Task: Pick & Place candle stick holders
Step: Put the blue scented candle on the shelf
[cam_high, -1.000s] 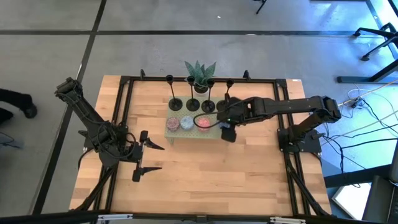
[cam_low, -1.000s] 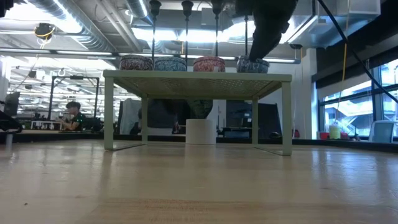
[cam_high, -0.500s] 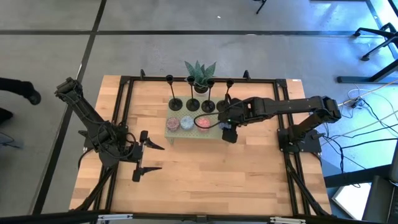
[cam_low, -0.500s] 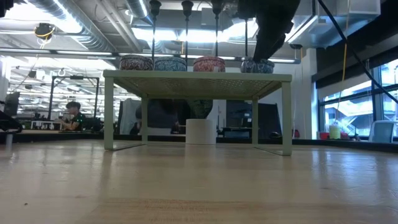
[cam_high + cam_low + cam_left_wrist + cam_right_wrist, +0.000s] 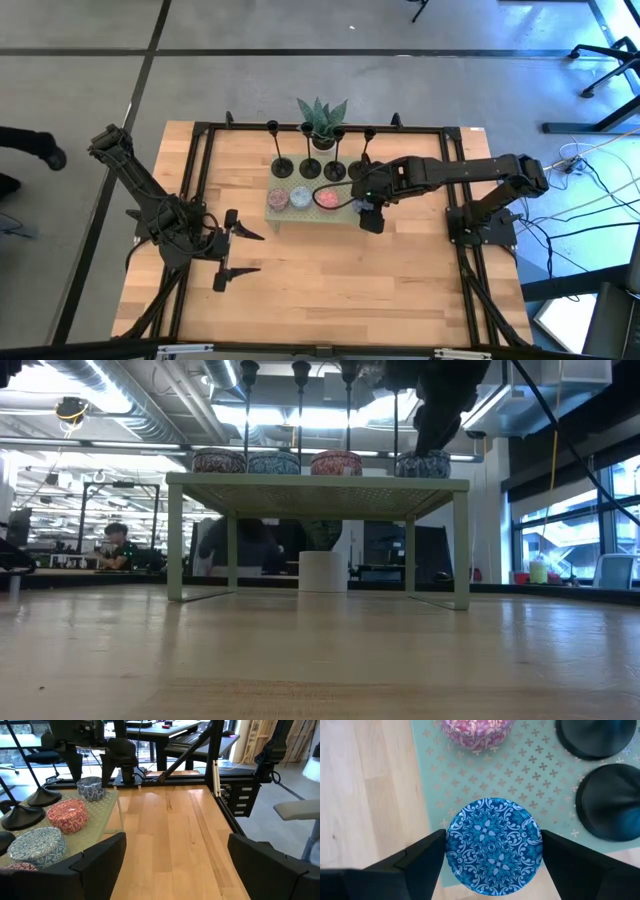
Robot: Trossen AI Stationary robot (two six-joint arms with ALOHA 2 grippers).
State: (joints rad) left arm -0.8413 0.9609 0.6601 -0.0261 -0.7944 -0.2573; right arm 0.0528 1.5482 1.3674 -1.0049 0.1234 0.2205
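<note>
Black candle stick holders [image 5: 283, 165] stand in a row by their round bases on the far strip of a pale green shelf [image 5: 285, 213]. Two of the bases [image 5: 612, 810] show in the right wrist view. In front of them stand round patterned tins. My right gripper [image 5: 371, 217] reaches down at the shelf's right end and is shut on the blue tin [image 5: 493, 845]. The fourth holder's base is hidden under that arm in the high view. My left gripper [image 5: 230, 257] hovers open over the table's near left, touching nothing. My right gripper pinches the blue tin by its round side wall [image 5: 451, 845], one finger [image 5: 427, 852] on each opposite side. The fingers come from above, slanting steeply down. The tin stays upright, lid up, and its bottom [image 5: 425, 474] appears to rest on the shelf top by the right end.
Three more tins [image 5: 298, 197] sit along the shelf's near strip. A potted plant [image 5: 322, 120] stands at the far edge behind the holders. A black frame [image 5: 205, 180] rims the table. Bare wood [image 5: 330, 280] spreads in front of the shelf.
My right gripper has tipped a little and shifted slightly toward the table's right edge. The blue tin between its fingers has slid along the shelf top toward the right end, staying upright.
</note>
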